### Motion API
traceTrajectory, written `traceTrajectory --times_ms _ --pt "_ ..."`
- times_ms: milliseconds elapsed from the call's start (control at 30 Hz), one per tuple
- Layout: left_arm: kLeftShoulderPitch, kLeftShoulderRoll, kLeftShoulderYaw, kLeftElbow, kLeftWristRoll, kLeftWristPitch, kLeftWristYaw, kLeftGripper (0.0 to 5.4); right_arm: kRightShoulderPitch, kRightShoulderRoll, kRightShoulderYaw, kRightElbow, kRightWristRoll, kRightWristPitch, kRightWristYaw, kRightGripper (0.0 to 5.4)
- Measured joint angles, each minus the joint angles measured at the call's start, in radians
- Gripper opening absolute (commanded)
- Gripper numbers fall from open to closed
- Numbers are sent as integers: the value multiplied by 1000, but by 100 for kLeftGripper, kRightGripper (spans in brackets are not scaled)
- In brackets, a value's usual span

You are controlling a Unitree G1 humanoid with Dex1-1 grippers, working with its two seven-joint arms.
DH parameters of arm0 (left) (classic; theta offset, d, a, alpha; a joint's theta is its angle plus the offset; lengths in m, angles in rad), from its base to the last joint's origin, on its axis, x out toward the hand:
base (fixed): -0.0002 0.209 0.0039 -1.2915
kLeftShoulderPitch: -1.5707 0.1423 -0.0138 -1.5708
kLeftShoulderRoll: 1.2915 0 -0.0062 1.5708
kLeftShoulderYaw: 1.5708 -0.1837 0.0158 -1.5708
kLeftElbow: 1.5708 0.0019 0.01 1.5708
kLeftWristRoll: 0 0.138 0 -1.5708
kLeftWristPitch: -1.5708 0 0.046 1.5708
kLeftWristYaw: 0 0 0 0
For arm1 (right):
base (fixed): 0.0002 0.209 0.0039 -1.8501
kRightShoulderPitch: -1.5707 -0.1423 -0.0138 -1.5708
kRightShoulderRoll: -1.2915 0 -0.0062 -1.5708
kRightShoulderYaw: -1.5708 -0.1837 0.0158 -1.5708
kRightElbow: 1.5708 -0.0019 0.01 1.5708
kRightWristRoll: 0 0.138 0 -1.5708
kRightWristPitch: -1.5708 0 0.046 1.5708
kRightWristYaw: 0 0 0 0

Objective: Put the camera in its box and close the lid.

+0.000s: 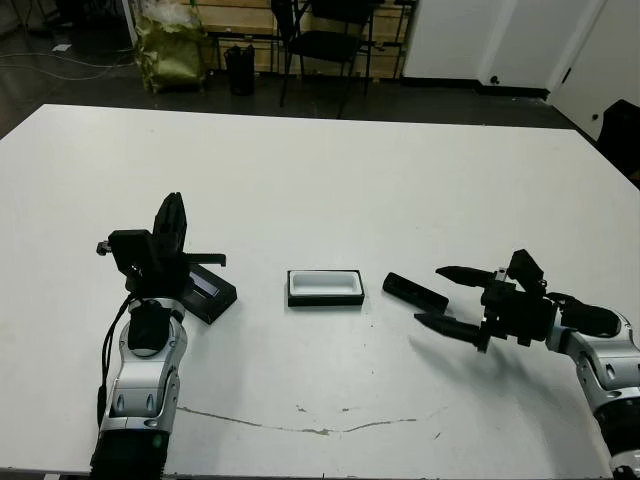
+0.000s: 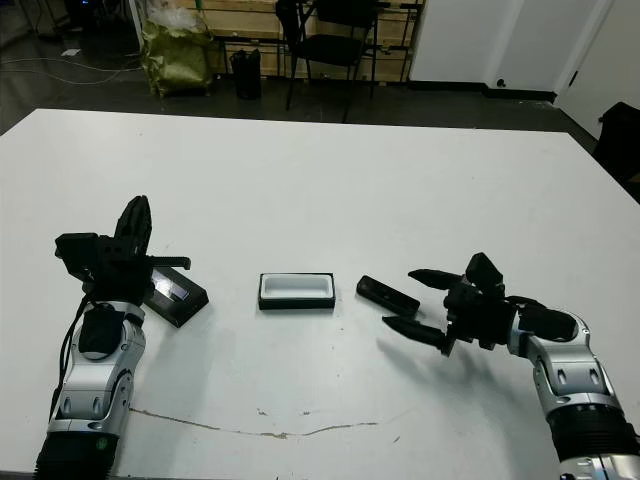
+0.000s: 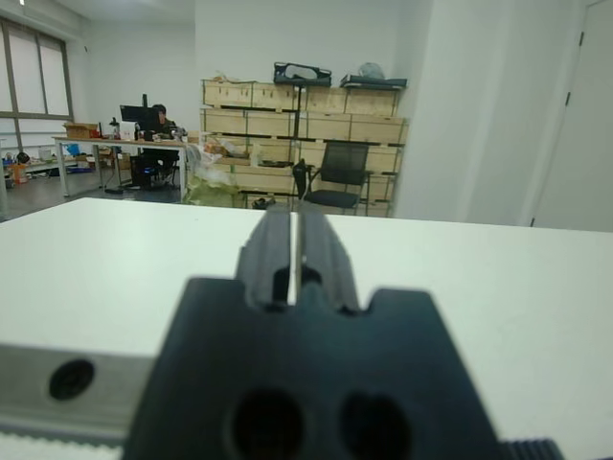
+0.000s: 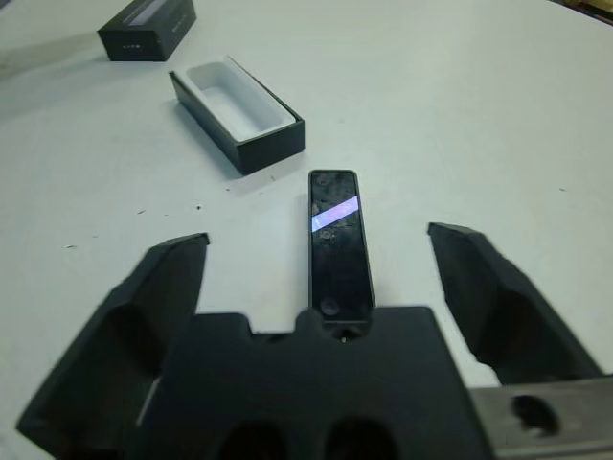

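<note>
White worktop (image 1: 330, 170), both arms in view.

Box (image 1: 325, 287): open, white lining showing, sits flat near the middle of the worktop, long side across the head view. Nothing inside it.

Camera (image 1: 415, 291): lies flat on the worktop just to the robot's right of the box, apart from it, angled slightly. In the right wrist view it runs lengthwise between the two fingers, a pale glint on its top face; its far end points toward the box.

Lid (image 1: 204, 288): lies on the worktop to the robot's left of the box, well clear of it, pale stripe up, turned at an angle. Partly hidden by the left arm.

Right claw (image 1: 440, 298): spread wide, fingers pointing toward the camera, one finger on either side of the camera's near end. No contact visible; holding nothing.

Left claw (image 1: 172, 228): raised above the worktop beside the lid, fingers (image 3: 287, 251) pressed together with only a thin slit between them, nothing held. Points out across the worktop.

Beyond the worktop: a black chair (image 1: 335, 45), wooden crates, a yellow-green bag (image 1: 172, 45).
</note>
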Motion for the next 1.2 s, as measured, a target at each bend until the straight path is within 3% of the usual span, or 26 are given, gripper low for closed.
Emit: traceTrajectory --times_ms 167,333,533,600,933,1067,1200 --pt "0 0 0 -1 1 2 1 0 -8 4 12 33 -13 -17 -1 538" --pt "1 0 0 -2 0 6 -1 0 -53 31 19 207 -48 -73 -19 538" --pt "1 -1 0 1 0 3 -3 0 -129 82 12 374 -49 -201 6 538" --pt "1 -1 0 2 0 -2 -3 0 -142 87 8 398 -50 -211 5 529" --pt "2 -3 -2 -8 1 9 4 0 -203 90 9 495 -84 -220 3 317" --pt "2 -3 -2 -8 1 11 5 0 -214 90 -1 536 -87 -262 3 224" --pt "3 -3 -2 -17 1 23 9 0 -212 85 10 491 -104 -228 16 133"
